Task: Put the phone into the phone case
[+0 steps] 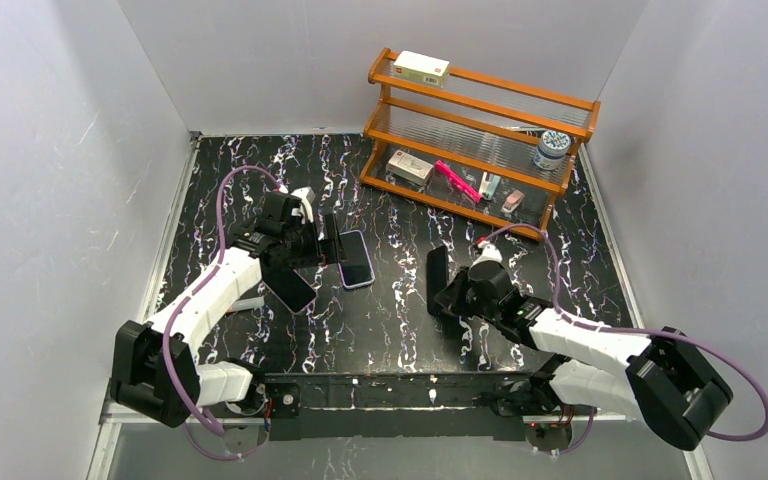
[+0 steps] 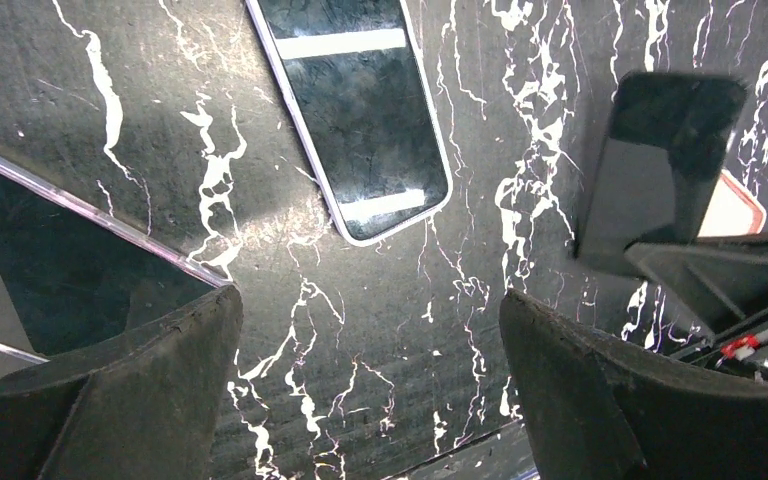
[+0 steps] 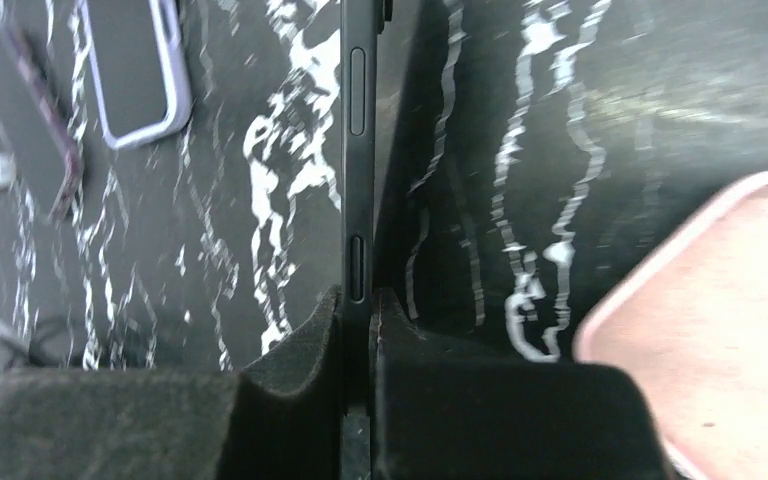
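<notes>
My right gripper [image 1: 457,290] is shut on a black phone [image 1: 437,276] and holds it upright on its edge over the table's middle. The right wrist view shows the phone edge-on [image 3: 357,150] between the closed jaws of my right gripper [image 3: 360,300]. A lavender-rimmed phone lies flat to its left, dark glossy face up. It also shows in the left wrist view [image 2: 360,110] and the right wrist view [image 3: 135,70]. My left gripper [image 1: 310,242] is open and empty just left of the lavender-rimmed phone. In its wrist view the left gripper [image 2: 368,300] is over bare table.
A second dark flat slab with a purple edge [image 1: 288,286] lies under my left gripper and shows in the left wrist view [image 2: 60,260]. A wooden shelf rack [image 1: 480,120] with small items stands at the back right. A pale pink flat thing [image 3: 710,320] lies by my right gripper.
</notes>
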